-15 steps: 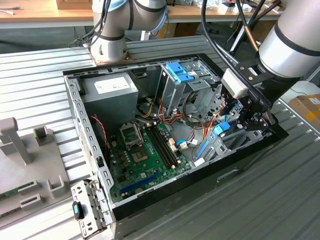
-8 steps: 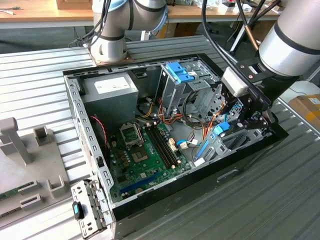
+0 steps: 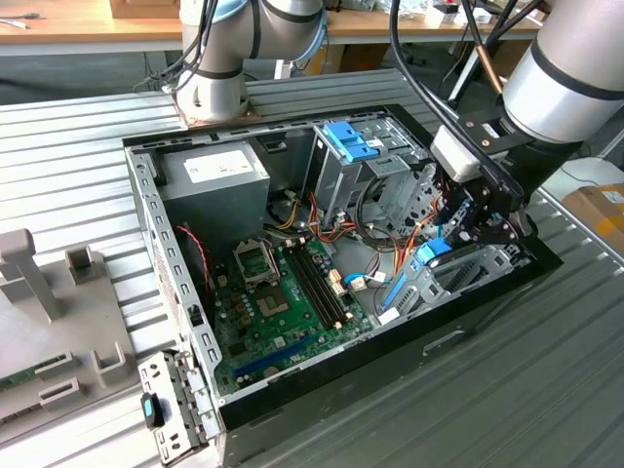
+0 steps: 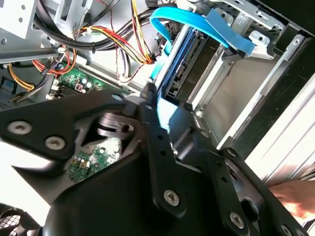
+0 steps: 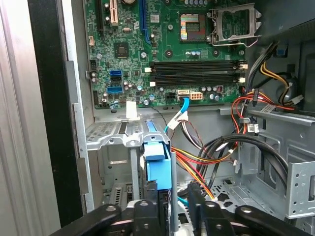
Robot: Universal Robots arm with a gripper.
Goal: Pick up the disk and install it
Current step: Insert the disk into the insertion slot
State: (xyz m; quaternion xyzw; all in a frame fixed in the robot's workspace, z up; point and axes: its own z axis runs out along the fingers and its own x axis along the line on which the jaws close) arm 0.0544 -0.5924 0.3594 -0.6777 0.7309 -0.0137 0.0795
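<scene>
- The gripper's (image 5: pixel 170 204) jaws are still partly open, closing on the disk (image 5: pixel 157 164) at its blue rail as it stands on edge;
- the disk is set edge-on in the bay (image 5: pixel 110 135), seemingly partway down, to match the slot;
- cables (image 5: pixel 211 152) lie just beside the bay; the board (image 5: pixel 147 49) lies beyond it.

In the exterior view the gripper (image 3: pixel 466 232) stood in front of the disk (image 3: pixel 432 250), so we saw little of it beyond a blue rail. In the second wrist view the gripper's black linkage covered most of the motherboard (image 4: pixel 93 155), and we could not identify a pale pinkish blur (image 4: pixel 295 196) at the frame's edge. In the first wrist view the frame's edge cut off the linkage and the disk's near end.
</scene>
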